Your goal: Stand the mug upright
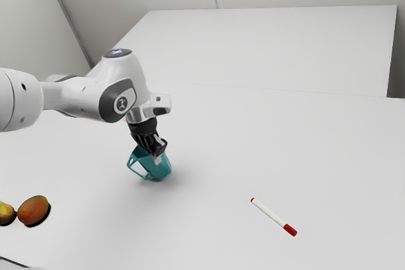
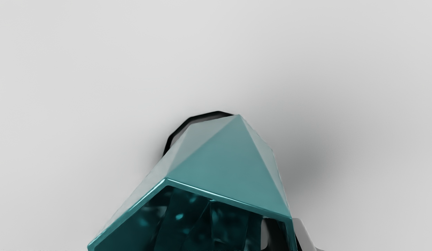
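The claw (image 1: 155, 150) was down at the teal mug (image 1: 161, 167), toward the exterior view's left on the pale counter (image 1: 202, 235). The arm (image 1: 79, 96) came in from the exterior view's left and bent downward, so that the claw met the upper part of the mug. Whether the claw was apart, together or clamped on the mug, I could not tell.

The mug itself was tilted — neither upright nor lying flat — with its handle (image 1: 133, 166) toward the exterior view's left. Its lowest part was close to the counter, though I could not tell whether the two touched. In the wrist view, its angular open mouth faced the camera, with a shiny rim around a dark teal inside, and its faceted wall narrowed away from the claw. A dark curved edge (image 2: 178, 128) showed past the narrow end, and a soft shadow lay on the counter beside the mug.

A white marker (image 1: 271, 214) with red ends lay on the counter, well apart from the mug, toward the exterior view's right. Near the exterior view's left edge sat an orange-red fruit (image 1: 33, 210) — beside it was a yellow fruit (image 1: 5, 212), partly cut off by that edge.
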Robot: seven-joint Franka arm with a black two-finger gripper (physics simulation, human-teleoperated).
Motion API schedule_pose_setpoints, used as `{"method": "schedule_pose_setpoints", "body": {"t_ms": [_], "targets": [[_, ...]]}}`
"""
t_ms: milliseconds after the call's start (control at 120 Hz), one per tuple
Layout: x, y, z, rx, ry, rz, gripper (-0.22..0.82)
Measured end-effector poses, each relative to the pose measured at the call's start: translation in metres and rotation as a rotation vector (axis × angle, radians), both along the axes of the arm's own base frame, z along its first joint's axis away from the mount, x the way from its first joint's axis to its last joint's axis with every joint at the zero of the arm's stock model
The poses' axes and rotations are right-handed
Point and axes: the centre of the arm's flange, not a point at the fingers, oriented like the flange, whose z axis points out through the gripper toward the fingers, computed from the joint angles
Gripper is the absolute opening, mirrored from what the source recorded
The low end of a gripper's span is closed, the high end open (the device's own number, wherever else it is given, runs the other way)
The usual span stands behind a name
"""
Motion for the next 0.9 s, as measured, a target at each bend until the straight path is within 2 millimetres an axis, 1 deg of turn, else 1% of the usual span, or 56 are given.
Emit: {"method": "schedule_pose_setpoints", "body": {"t_ms": [58,208,267,325,400,458,533,642,708,750,825,900], "targets": [[0.000,0.000,0.001,0.005,-0.001,0.005,-0.11],[-0.001,0.002,0.009,0.021,-0.017,0.024,0.19],[-0.001,0.004,0.016,0.032,-0.032,0.032,0.28],[-0.002,0.003,0.028,0.049,-0.055,0.038,0.35],[-0.004,-0.006,0.046,0.074,-0.091,0.029,0.42],[-0.003,-0.015,0.063,0.085,-0.118,0.022,0.46],[0.004,-0.019,0.087,0.083,-0.143,0.028,0.50],[0.026,-0.024,0.135,0.054,-0.183,0.030,0.54],[0.034,-0.027,0.167,0.044,-0.213,0.032,0.56],[0.038,-0.026,0.184,0.040,-0.226,0.035,0.57],[0.049,-0.030,0.204,0.011,-0.226,0.024,0.58],[0.053,-0.030,0.225,-0.002,-0.227,0.024,0.59]]}}
